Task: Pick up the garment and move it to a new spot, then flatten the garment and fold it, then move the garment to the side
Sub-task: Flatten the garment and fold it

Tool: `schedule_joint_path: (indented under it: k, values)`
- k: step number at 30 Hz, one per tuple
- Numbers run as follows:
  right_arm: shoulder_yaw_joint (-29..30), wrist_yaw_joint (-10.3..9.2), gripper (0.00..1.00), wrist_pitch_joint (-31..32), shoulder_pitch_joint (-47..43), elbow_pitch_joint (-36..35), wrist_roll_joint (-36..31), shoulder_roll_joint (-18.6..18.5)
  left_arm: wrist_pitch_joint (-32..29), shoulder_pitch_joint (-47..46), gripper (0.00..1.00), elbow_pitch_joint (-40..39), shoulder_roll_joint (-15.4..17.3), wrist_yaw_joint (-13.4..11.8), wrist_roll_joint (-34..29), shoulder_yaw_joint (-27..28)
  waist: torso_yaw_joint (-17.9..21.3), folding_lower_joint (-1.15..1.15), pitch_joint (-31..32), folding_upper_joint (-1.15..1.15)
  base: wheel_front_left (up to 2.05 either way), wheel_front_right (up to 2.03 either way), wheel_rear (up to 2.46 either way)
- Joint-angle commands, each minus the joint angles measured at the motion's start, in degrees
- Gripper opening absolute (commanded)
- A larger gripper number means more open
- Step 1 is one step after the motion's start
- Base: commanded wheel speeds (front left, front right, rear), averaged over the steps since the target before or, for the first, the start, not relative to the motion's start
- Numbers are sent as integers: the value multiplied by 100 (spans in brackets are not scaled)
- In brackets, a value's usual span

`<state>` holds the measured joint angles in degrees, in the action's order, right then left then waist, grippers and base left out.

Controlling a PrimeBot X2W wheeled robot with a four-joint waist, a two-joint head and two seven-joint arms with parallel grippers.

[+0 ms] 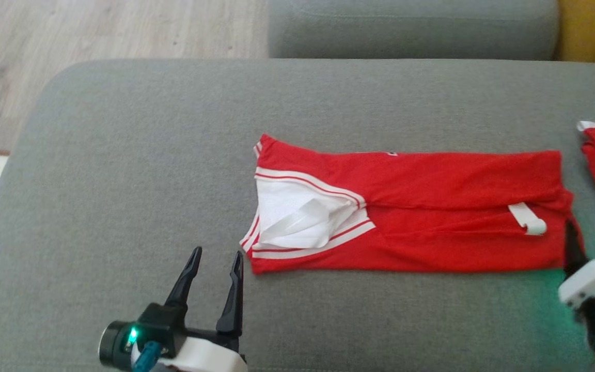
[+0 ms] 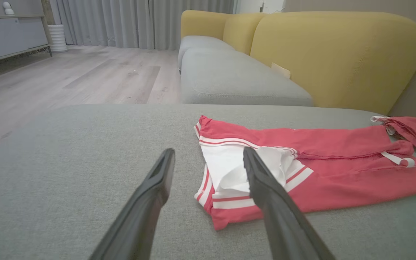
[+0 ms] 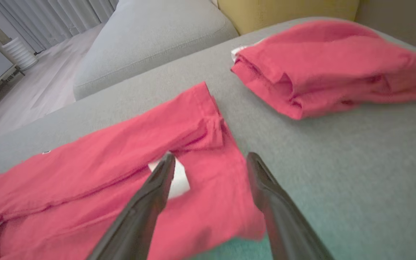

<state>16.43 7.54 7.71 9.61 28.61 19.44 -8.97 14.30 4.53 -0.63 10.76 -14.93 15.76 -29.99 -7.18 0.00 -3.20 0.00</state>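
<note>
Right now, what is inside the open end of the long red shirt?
The red garment shows white inner fabric at its striped opening, crumpled around a flat white strip. Further in, red cloth covers everything, so I cannot see more.

The left pincer (image 2: 208, 151), jaws wide apart, points across the grey cushion (image 2: 67, 162) at the white-trimmed end of the red jersey (image 2: 338, 177). The jersey lies flat in a long strip, a second red garment (image 2: 415, 131) near its far end
</note>
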Motion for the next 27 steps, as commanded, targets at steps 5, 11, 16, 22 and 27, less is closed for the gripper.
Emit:
schedule_joint_path:
  k: [5,11,16,22,27]
  values:
    - [228,-5,100,115,752,275,-310,-363,70,-187,100,-105,-179,225,-261,303,-224,0,-274,0,0,0,0]
    - [549,-5,100,275,1303,1018,-718,-631,70,-292,100,21,-401,497,-437,391,-393,0,-526,0,0,0,0]
    - [651,-5,100,260,1633,1567,-878,-698,70,-375,100,112,-514,672,-543,474,-430,0,-673,0,0,0,0]
    - [705,-5,97,190,1871,2175,-970,-748,70,-453,100,154,-599,822,-651,581,-428,0,-763,0,0,0,0]
    - [564,-5,0,209,2004,2584,-887,-671,70,-462,100,189,-645,908,-719,660,-389,0,-752,0,0,0,0]
